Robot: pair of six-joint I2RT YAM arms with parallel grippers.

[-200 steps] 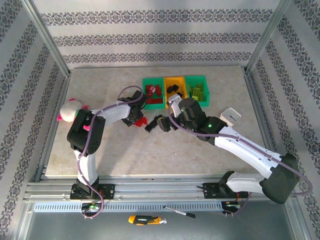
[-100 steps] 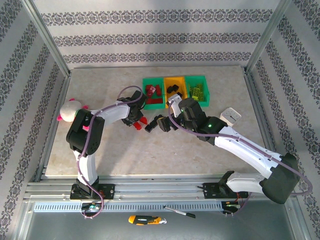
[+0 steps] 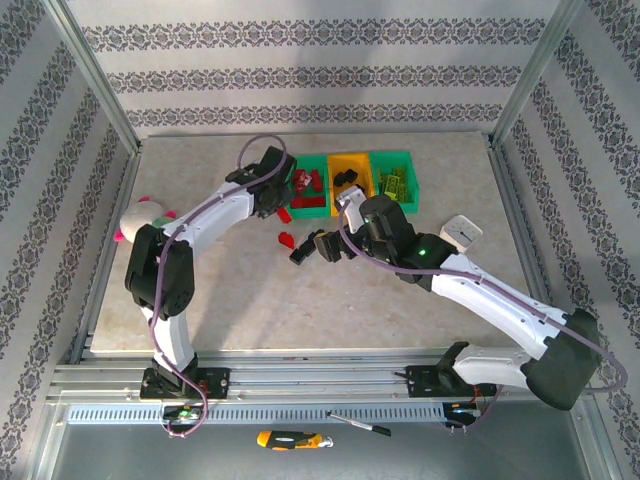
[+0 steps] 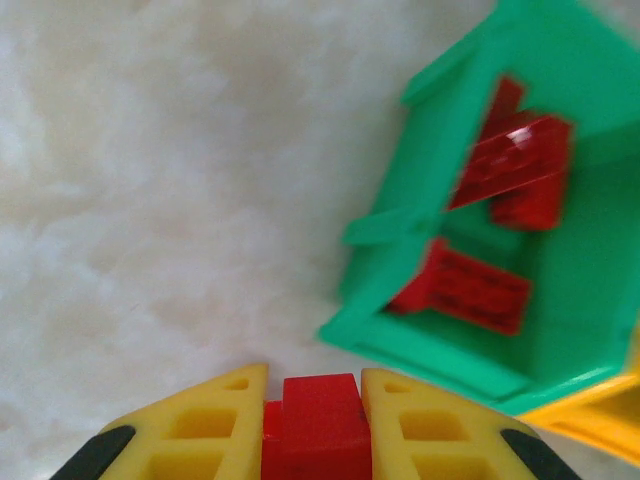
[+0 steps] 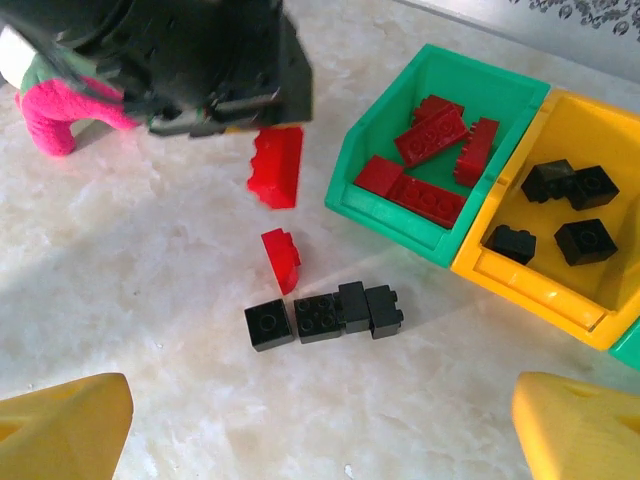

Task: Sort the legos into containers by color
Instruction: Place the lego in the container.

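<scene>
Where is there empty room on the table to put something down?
The widest bare table is the near stretch, between the loose legos and its front edge. The far right corner, behind the clock and beside the bins, is bare. Crowded: before the bins, where the left pincer holds a red brick and the open right pincer hovers.

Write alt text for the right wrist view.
The left gripper holds a red brick beside the green bin of red bricks. On the table lie a loose red brick and four black bricks; the orange-yellow bin holds black ones. The right gripper is open.
</scene>
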